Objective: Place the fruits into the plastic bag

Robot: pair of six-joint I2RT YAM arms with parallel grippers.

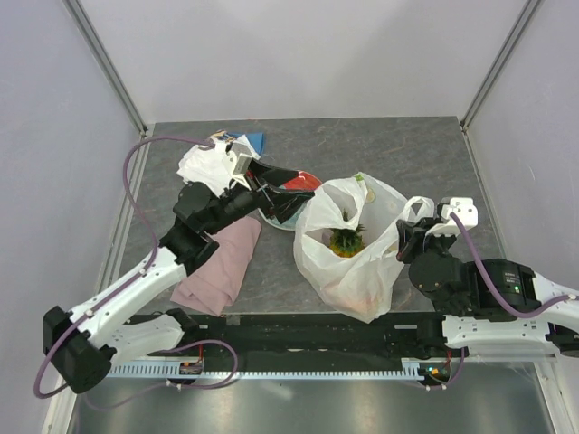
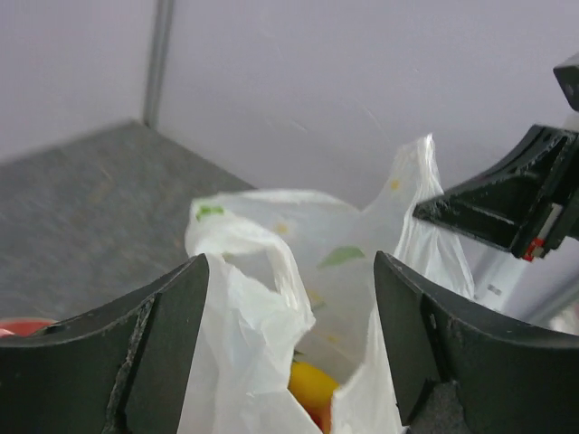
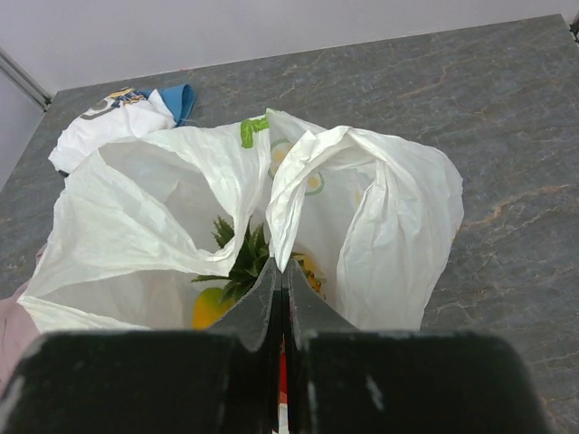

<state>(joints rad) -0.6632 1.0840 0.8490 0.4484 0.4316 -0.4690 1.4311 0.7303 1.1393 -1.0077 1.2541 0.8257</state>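
The plastic bag [image 1: 348,258] stands open mid-table, white with lemon and leaf print. Inside it I see the pineapple [image 1: 346,240] with its green crown [image 3: 240,258] and a yellow mango [image 3: 210,309]; the mango also shows in the left wrist view [image 2: 312,384]. A red fruit is partly hidden. My right gripper [image 3: 283,269] is shut on the bag's near handle loop [image 3: 298,194] and holds it up; it sits at the bag's right side [image 1: 409,237]. My left gripper [image 2: 289,344] is open and empty, just left of the bag [image 2: 262,271], above the plate [image 1: 282,194].
A red-and-teal plate [image 1: 306,184] lies under my left gripper. A pink cloth [image 1: 217,267] lies at the front left. A white folded cloth [image 1: 206,163] lies at the back left and shows in the right wrist view [image 3: 113,127]. Walls enclose the table.
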